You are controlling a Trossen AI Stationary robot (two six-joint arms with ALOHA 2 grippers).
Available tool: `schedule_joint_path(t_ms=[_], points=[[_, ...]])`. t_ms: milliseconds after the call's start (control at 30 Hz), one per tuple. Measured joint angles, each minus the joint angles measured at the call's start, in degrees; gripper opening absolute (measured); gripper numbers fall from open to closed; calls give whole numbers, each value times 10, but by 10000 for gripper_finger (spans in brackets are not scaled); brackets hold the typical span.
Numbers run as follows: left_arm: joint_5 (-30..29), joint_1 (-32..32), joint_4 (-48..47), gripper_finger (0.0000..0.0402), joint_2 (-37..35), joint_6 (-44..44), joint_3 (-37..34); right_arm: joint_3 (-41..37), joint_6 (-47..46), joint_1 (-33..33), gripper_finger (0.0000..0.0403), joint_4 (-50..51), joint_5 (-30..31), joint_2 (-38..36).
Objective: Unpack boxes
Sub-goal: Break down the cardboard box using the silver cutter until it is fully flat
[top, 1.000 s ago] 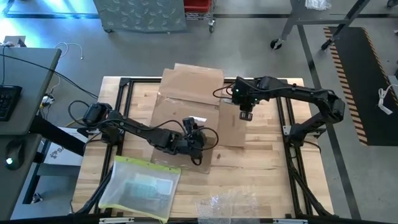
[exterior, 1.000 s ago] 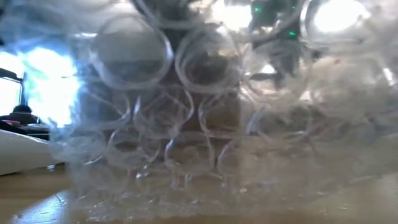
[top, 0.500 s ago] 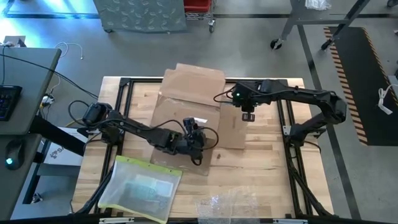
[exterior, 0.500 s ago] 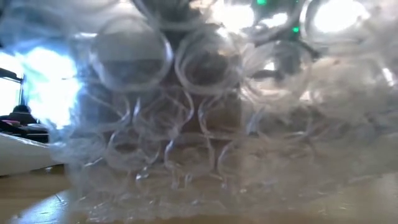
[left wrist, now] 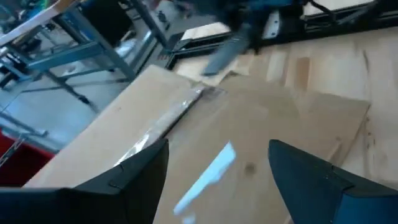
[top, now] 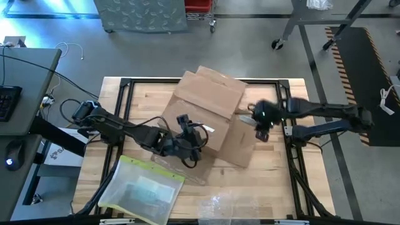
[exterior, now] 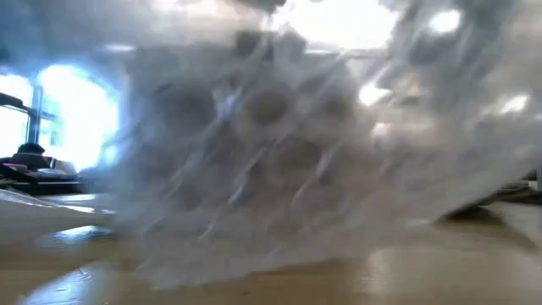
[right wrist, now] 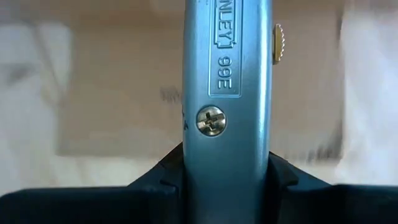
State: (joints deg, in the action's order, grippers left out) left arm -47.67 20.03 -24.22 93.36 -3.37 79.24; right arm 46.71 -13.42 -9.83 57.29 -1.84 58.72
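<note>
Box (top: 212, 119) mid-table, skewed, flaps loose. Left gripper (top: 187, 134) on its near side, jaws wide and empty. Right gripper (top: 261, 125) just right of the box, clamped on a grey utility knife (right wrist: 227, 112). Best handled by pinning the lid, then drawing the blade shallowly along the tape (left wrist: 165, 121).

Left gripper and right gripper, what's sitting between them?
The cardboard box lies between the left gripper and right gripper, which grips a utility knife; the high view shows it.

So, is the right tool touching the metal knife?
Touching. The right wrist view shows the grey utility knife clamped between the right tool's two dark fingers, pressed against both its sides with no gap.
</note>
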Motion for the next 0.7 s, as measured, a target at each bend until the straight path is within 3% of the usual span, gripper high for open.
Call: schedule_joint_path(t_ms=[133, 267, 367, 533, 633, 700], points=[[9, -14, -36, 257, 3, -20, -1, -77, -149, 66, 92, -4, 47, -20], [4, -22, -72, 257, 0, -50, -1, -122, -252, 119, 92, -19, 19, -12], [-6, -21, -124, 257, -14, -70, -2, -146, -275, 155, 113, -24, -9, -10], [-25, -17, -229, 257, -54, -180, -2, -176, -291, 194, 177, -47, -34, -9], [-30, -4, -294, 257, -73, -251, -12, -155, -295, 197, 197, -20, -38, -11], [-35, 5, -325, 257, -85, -294, -27, -115, -299, 200, 202, 0, -10, -13]])
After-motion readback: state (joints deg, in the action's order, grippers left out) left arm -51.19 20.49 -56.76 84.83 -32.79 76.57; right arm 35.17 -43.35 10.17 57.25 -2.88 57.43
